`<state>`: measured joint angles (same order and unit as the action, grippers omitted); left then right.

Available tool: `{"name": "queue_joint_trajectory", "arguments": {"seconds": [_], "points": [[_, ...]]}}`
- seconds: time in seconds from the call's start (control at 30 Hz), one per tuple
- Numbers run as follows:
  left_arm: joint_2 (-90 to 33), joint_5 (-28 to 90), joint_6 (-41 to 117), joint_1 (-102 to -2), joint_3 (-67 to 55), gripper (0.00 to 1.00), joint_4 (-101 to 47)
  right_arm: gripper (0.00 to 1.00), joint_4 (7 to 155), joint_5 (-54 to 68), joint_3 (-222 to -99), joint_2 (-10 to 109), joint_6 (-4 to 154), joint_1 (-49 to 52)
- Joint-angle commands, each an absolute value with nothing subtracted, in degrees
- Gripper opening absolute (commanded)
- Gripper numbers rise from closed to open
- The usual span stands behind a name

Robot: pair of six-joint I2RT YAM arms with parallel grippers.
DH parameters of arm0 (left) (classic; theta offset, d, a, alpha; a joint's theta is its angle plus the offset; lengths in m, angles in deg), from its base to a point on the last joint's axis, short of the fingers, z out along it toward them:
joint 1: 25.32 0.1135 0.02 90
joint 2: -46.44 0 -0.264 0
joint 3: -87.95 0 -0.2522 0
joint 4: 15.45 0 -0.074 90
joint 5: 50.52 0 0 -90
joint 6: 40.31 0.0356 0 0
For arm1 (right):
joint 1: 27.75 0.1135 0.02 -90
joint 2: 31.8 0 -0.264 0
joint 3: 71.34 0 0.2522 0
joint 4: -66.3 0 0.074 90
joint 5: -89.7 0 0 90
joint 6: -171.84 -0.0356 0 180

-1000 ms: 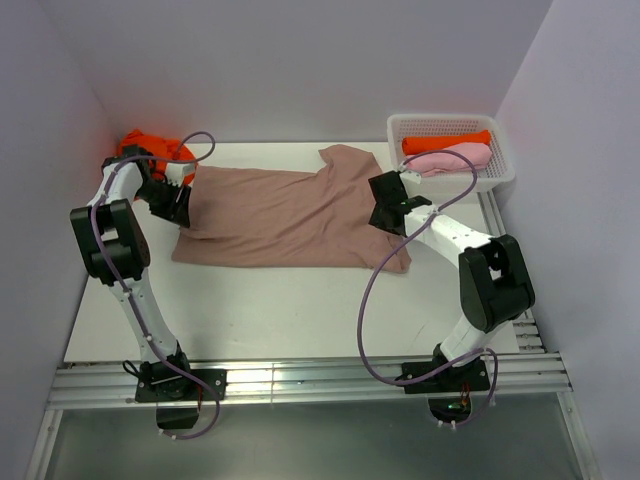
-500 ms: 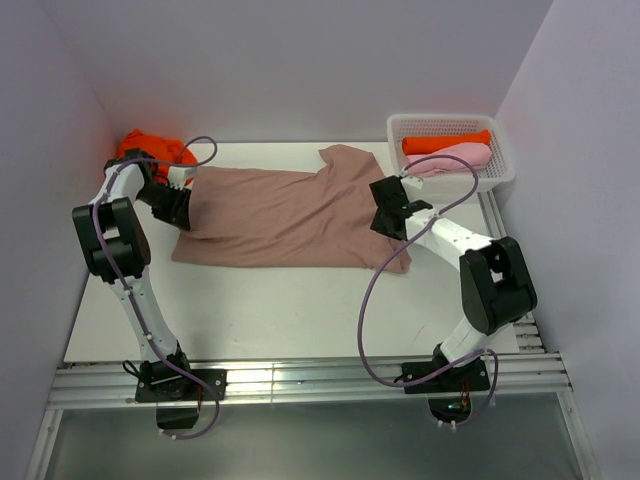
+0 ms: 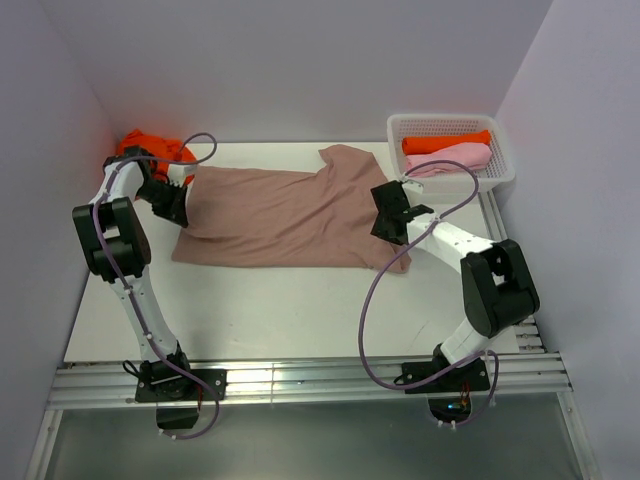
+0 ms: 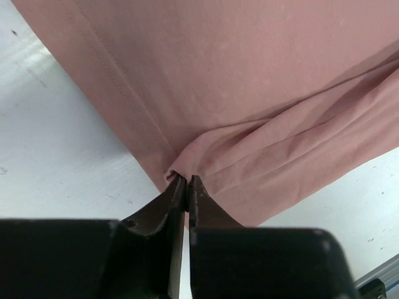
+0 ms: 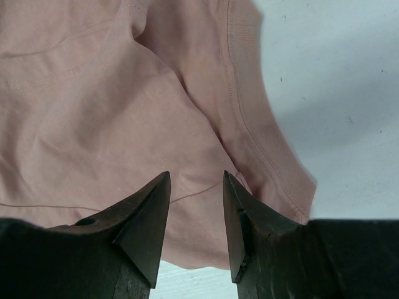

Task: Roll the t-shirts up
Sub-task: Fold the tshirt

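Left claw [image 4: 187,179] at work: I am pinching the hem of the t-shirt [image 4: 249,81].
Only my wrist view is showing that grip; my right claw [image 5: 196,177] is gaping above the cloth.

Our two arms are pretty much twins: the left arm [image 3: 143,312] and the right arm [image 3: 450,238] both have slim white links with chunky black joint housings [image 3: 108,240] in between. We've got a lilac cable [image 3: 363,300] looping loosely along each one, down to a flat black base [image 3: 175,385]. Up close, our left gripper [image 4: 186,179] has dark brownish-black fingers [image 4: 159,212] tapering to thin tips, with a small round screw hole [image 4: 129,222] low on one. Our right gripper [image 5: 196,177] has the same matte, wedge-shaped fingers [image 5: 146,218].
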<state>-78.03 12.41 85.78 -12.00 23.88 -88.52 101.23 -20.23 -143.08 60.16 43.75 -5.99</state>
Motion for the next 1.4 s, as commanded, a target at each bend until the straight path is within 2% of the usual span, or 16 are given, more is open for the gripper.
{"name": "queue_joint_trajectory", "arguments": {"seconds": [0.0,0.17,0.57,0.83,0.9,0.97,1.37], "points": [[-78.2,9.9,85.3,-11.9,27.1,0.08,-89.3,0.47,100.3,-20.5,-143.2,59.8,43.3,-5.7],[-78.5,10.2,83.5,-12.1,28.4,0.01,-88.2,0.49,100.1,-19.6,-144.2,62.4,44.6,-6.2],[-79.6,11.5,79.0,-12.5,30.9,0.0,-85.2,0.46,97.1,-13.8,-145.7,68.9,46.9,-9.3],[-80.2,13.5,77.2,-12.7,30.6,0.0,-83.6,0.26,95.9,-11.7,-146.1,70.0,47.7,-11.0],[-80.3,14.0,76.8,-12.7,30.4,0.0,-83.4,0.14,96.1,-12.2,-146.3,69.9,47.7,-11.4],[-80.5,14.6,76.6,-12.7,30.3,0.0,-83.1,0.08,96.1,-12.3,-146.2,69.4,47.7,-11.7],[-81.5,17.4,75.5,-12.7,29.6,0.0,-81.6,0.06,96.7,-15.9,-145.7,68.3,46.6,-13.7]]}}
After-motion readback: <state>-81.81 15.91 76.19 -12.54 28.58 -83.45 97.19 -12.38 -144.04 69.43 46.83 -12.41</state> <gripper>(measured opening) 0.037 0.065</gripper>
